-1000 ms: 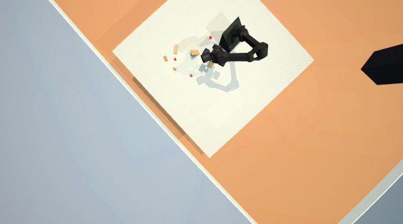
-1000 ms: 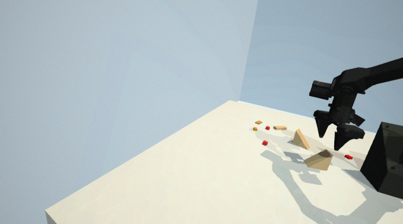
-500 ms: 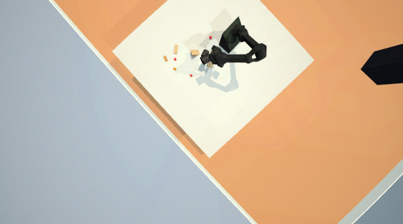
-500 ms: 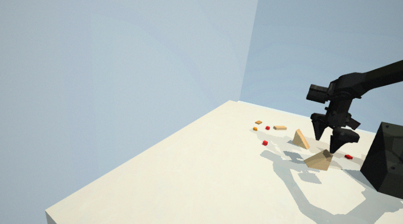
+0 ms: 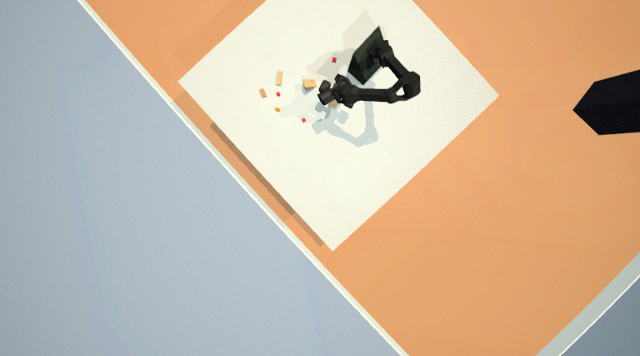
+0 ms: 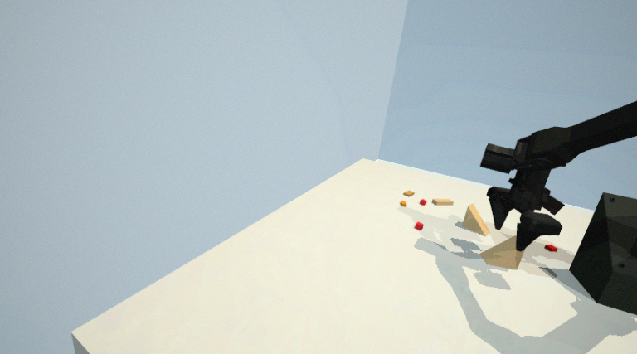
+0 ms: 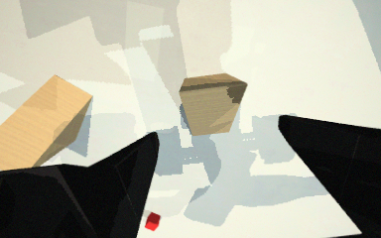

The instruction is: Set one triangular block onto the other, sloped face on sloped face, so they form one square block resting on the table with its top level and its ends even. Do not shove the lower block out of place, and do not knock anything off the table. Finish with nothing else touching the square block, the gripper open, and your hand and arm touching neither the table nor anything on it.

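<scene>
The gripper (image 5: 333,91) (image 6: 508,239) (image 7: 216,129) is held wide, with nothing gripped between its fingers, and is pointed down toward the bench (image 5: 353,219) (image 6: 235,284) (image 7: 298,64). In the wrist view the near triangular block (image 5: 333,103) (image 6: 503,255) (image 7: 212,111) is seen in the space between the two fingertips; in the exterior view part of it is covered by one finger, and whether it is touched cannot be told. It is rested on the bench and is partly hidden under the gripper in the top view. The second triangular block (image 5: 309,83) (image 6: 475,220) (image 7: 45,121) is seated on the bench near it but apart, with its narrow peak pointed up, so the two have not been joined into a square block. The gripper is carried by the black arm (image 5: 372,94) (image 6: 605,120), which is bent back to the dark base (image 5: 363,76) (image 6: 596,246). Near that base a red piece (image 5: 333,59) (image 6: 551,248) is placed. On another side of the blocks, a red cube (image 5: 303,119) (image 6: 419,225) (image 7: 153,221) is set apart from both. Beyond the second triangular block, a flat tan block (image 5: 279,77) (image 6: 443,201) is laid, and near it another red cube (image 5: 277,93) (image 6: 423,201) is found. Farther out, a small orange cube (image 5: 277,109) (image 6: 403,203) and a flat orange-brown block (image 5: 262,92) (image 6: 408,193) are placed separately on the bench.
</scene>
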Robot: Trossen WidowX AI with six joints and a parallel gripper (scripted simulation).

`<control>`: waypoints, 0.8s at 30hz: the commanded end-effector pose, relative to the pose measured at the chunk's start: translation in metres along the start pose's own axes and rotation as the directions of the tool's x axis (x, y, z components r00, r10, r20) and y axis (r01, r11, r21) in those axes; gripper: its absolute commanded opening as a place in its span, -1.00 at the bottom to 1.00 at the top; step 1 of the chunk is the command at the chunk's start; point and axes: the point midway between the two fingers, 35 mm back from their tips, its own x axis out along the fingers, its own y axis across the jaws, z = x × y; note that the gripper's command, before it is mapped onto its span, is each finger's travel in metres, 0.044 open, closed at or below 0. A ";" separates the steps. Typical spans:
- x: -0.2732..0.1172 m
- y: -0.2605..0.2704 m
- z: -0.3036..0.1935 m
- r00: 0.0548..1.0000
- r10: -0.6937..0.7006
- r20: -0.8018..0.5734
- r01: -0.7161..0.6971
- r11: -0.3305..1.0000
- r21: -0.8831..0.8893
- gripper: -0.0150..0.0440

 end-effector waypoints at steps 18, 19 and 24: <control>0.036 0.001 0.006 1.000 -0.012 0.005 0.012 1.000 0.015 1.00; 0.038 0.001 0.006 1.000 -0.012 0.005 0.012 1.000 0.015 1.00; 0.046 0.001 0.007 1.000 -0.014 0.005 0.014 1.000 0.015 1.00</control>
